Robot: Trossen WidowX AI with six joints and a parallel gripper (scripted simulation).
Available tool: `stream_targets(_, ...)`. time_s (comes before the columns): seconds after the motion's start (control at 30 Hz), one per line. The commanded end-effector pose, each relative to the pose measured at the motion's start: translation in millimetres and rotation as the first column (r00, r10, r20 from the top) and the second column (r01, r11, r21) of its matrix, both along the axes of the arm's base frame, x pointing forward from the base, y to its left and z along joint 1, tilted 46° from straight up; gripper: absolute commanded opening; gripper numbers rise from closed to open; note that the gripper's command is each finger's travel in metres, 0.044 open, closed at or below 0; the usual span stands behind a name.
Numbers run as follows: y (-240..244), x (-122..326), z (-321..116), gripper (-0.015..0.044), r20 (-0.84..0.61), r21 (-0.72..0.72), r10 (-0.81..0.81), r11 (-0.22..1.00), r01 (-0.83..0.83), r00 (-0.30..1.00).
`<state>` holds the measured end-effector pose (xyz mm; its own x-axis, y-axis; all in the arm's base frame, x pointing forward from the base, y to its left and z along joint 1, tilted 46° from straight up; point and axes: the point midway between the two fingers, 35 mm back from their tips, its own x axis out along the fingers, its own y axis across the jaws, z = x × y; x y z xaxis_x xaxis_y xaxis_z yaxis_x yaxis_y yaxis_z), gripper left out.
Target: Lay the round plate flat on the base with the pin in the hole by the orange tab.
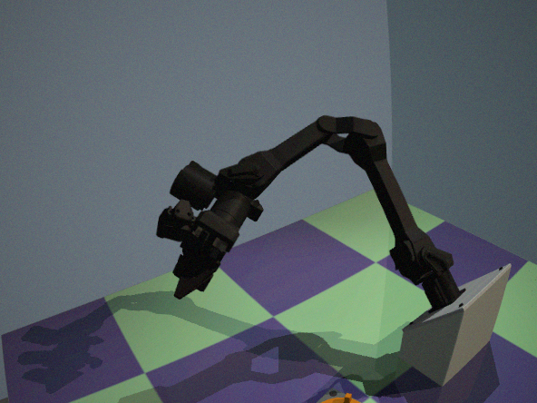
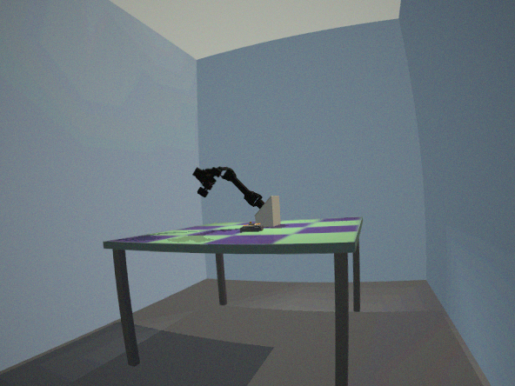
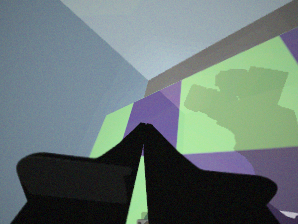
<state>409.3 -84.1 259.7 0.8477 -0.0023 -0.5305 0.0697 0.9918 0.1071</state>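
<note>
The round orange plate [image 1: 339, 400] shows only as a sliver at the bottom edge of the top view, with its orange tab [image 1: 348, 396] sticking up. The grey base [image 1: 325, 398] shows beside it. In the exterior view the base [image 2: 251, 229] is small and dark on the table, with a trace of orange on top. Whether the plate is flat or tilted is too small to tell. The pin, post and hole cannot be made out. My gripper [image 1: 186, 290] [image 3: 145, 128] is shut and empty, high above the table and well away from the plate, its fingertips together in the wrist view.
The arm's wedge-shaped pale mount [image 1: 473, 318] [image 2: 273, 211] stands on the checkered table [image 1: 295, 250] [image 2: 257, 239], close to the base. The arm arches from it over the table. The table's far edge and the room walls lie beyond the gripper.
</note>
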Motion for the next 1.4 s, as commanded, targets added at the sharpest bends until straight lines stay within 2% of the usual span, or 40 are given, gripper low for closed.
stream_targets(0.0, 9.9, -9.8, -75.6, 0.0, -0.253, 0.008, -0.11, 0.993, 0.116, 0.961)
stream_targets(0.13, 21.3, -34.9, -142.5, 0.0, -0.479, -0.084, -0.222, 0.975, 0.207, 0.849)
stream_targets(0.2, 24.1, -45.1, -159.8, 0.0, -0.532, -0.123, -0.26, 0.965, 0.23, 0.806)
stream_targets(0.27, 29.0, -75.1, -197.4, 0.0, -0.635, -0.258, -0.363, 0.932, 0.255, 0.682)
stream_targets(0.33, 30.4, -102.1, -220.0, 0.0, -0.677, -0.399, -0.452, 0.889, 0.226, 0.581)
stream_targets(0.4, 28.7, -134.9, -236.8, 0.0, -0.673, -0.582, -0.565, 0.803, 0.13, 0.477)
stream_targets(0.5, 23.9, -151.4, -239.1, 0.0, -0.638, -0.692, -0.634, 0.721, 0.036, 0.436)
stream_targets(0.83, 21.7, -152.4, -238.9, 0.0, -0.632, -0.706, -0.643, 0.708, 0.021, 0.433)
stream_targets(1.17, -10.0, -157.1, -269.6, 0.0, -0.63, -0.708, -0.645, 0.706, 0.021, 0.433)
stream_targets(1.37, -11.6, -158.3, -272.0, 0.0, -0.63, -0.708, -0.645, 0.706, 0.021, 0.432)
